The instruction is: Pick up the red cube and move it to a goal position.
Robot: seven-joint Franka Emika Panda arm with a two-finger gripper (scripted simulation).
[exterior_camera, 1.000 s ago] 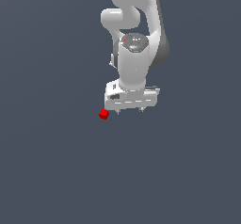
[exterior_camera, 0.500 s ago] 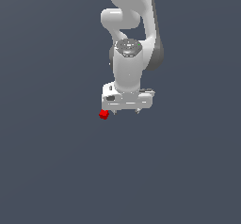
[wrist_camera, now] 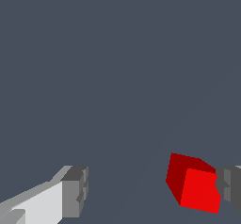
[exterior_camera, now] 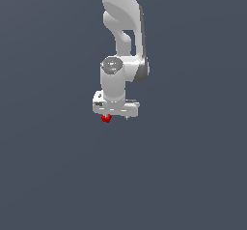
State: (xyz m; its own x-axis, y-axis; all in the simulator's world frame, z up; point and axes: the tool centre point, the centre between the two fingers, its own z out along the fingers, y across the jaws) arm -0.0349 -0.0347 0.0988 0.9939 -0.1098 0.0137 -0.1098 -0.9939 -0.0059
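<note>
The white robot hand (wrist_camera: 150, 195) hung with fingers apart, the tiny bright red plain-faced cube (wrist_camera: 194, 186) just beside one finger (wrist_camera: 229, 184).

The arm (exterior_camera: 120, 26) is showing smooth white rounded shells with dark grey bands at its joints. A grey round cap (exterior_camera: 112, 64) is sitting above the flat white gripper (exterior_camera: 116, 114). The fingers (wrist_camera: 75, 192) are ending in ridged grey pads.

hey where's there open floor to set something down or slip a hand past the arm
Bare grey floor lies open on both sides of the arm and in front of it. The only crowded spot is under the claw, where the red cube sits close beside one finger.
</note>
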